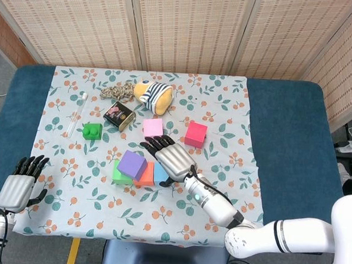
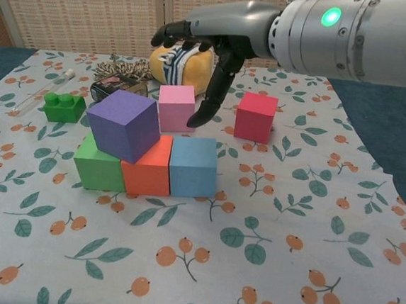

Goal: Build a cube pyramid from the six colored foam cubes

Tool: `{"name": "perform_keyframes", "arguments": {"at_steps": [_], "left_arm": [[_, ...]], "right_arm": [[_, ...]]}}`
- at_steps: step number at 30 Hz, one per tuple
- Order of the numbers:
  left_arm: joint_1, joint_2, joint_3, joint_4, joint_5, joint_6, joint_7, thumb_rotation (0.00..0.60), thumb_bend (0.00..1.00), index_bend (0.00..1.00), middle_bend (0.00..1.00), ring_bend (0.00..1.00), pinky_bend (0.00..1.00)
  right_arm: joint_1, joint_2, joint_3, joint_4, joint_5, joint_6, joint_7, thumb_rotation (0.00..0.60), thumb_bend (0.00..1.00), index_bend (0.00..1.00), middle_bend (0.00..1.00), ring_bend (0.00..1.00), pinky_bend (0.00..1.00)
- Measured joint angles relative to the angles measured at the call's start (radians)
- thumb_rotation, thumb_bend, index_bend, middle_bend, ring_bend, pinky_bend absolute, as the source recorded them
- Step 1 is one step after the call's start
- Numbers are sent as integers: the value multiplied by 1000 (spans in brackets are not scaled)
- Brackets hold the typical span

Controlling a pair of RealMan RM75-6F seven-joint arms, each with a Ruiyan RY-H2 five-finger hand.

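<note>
Purple cube (image 2: 123,124) sits tilted atop the green cube (image 2: 98,166) and orange cube (image 2: 147,173), blue cube (image 2: 193,167) alongside. Right hand (image 2: 213,35) hovers empty, fingers spread; it should take the pink cube (image 2: 176,108) squarely and set it level over orange and blue.

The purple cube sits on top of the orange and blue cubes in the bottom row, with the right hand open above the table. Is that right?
Not quite. The chest view shows the purple cube resting tilted on the green cube and the orange cube, not on the blue cube. The right hand is indeed open above the table.
</note>
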Motion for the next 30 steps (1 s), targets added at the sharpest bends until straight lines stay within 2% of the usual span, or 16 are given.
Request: {"name": "perform_keyframes", "arguments": {"at_steps": [6,9,19,30], "left_arm": [[2,15,8,-4,21,7,-32,600,354,0,34,0,46],[3,19,13,-4,29,8,-40,600,353,0,34,0,46],[3,26,19,-8,41,10,-57,600,353,0,34,0,46],[4,33,20,-10,48,15,-71,600,354,0,34,0,46]], "right_arm": [[98,-6,38,-87,293,142,-121,600,0,90,0,0,0],[160,-38,65,-97,388,223,-170,600,0,119,0,0,0],[240,-183,140,-6,575,327,-200,559,0,171,0,0,0],[262,-314,216,150,634,359,-179,550,0,187,0,0,0]]}}
